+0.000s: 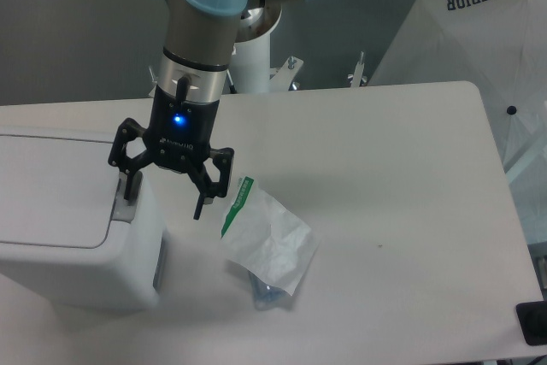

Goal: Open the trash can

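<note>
The white boxy trash can (68,237) stands at the left of the table with its flat lid down. Its grey push tab (126,208) sits at the right edge of the lid. My gripper (164,201) hangs open over that edge. Its left finger (130,187) points down onto the tab and looks to touch it. The right finger (200,203) hangs past the can's side, over the table. Nothing is held between the fingers.
A small white plastic bag with a green strip (267,238) lies on the table just right of the gripper. A white folded umbrella-like cover (479,32) stands at the back right, and a dark object (533,324) sits at the bottom right corner.
</note>
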Robot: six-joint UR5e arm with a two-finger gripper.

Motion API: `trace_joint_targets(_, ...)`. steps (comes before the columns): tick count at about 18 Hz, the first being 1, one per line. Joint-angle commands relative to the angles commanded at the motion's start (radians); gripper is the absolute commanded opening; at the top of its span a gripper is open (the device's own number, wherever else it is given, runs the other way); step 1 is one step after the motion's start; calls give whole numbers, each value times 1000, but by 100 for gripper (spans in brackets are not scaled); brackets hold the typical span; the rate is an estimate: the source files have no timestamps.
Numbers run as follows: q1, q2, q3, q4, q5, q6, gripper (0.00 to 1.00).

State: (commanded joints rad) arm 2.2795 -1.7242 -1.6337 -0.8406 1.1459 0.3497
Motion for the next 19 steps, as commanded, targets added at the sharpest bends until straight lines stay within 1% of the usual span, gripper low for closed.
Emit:
trace_joint_targets(4, 0, 3, 0, 0, 0, 0, 100)
trace_joint_targets(10, 9, 15, 67, 3, -2, 21, 100)
trace_joint_targets(12, 15, 12, 96, 2, 0, 78, 100)
trace_joint_targets(14, 41, 14, 104, 2, 11, 156, 100)
trace_joint_targets(16, 58, 14, 109, 2, 82, 195, 100)
trace_joint_targets(19, 78, 12, 115, 3, 175, 199, 100)
